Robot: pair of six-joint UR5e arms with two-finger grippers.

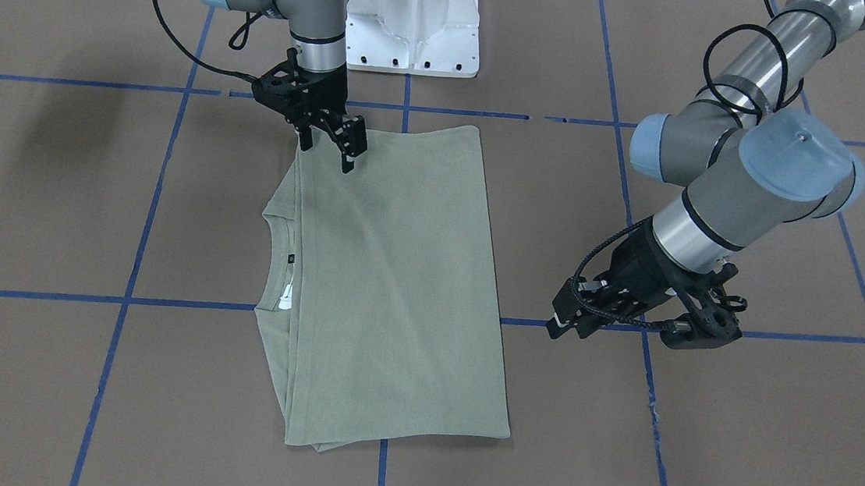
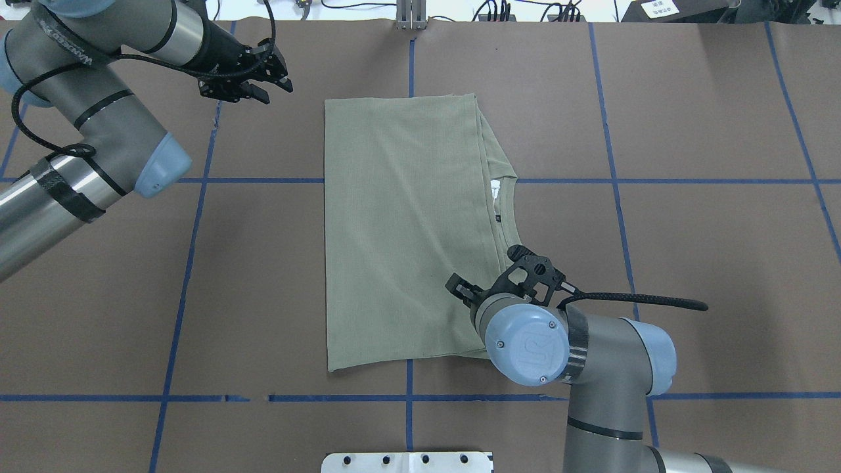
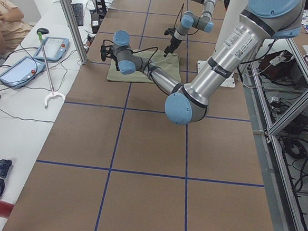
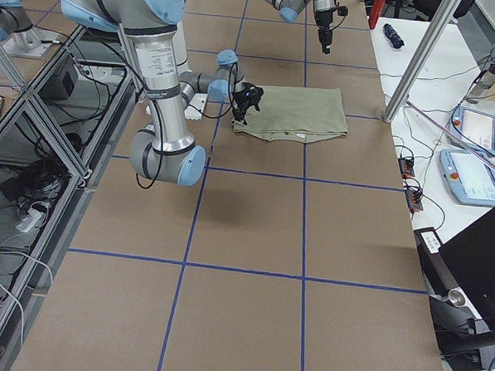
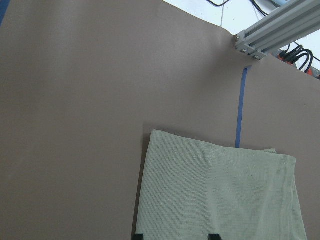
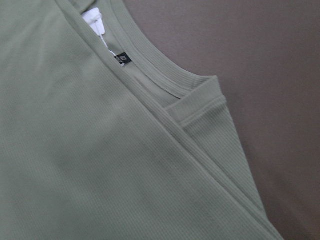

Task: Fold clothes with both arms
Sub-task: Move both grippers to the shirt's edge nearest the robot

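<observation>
The sage-green shirt lies folded flat into a tall rectangle on the brown table, also shown in the overhead view. Its neck opening, dark label and white hang tag show along one long side. My right gripper is open and hovers low over the shirt's corner nearest the robot on the neck side, holding nothing. My left gripper is open and empty above bare table, off the shirt's far corner on the side away from the neck. Its fingertips show at the bottom edge of the left wrist view, above the shirt's corner.
The white base mount stands at the robot's edge of the table. Blue tape lines grid the brown surface. An aluminium post stands past the far edge. A side bench with tablets and an operator lie beyond that edge.
</observation>
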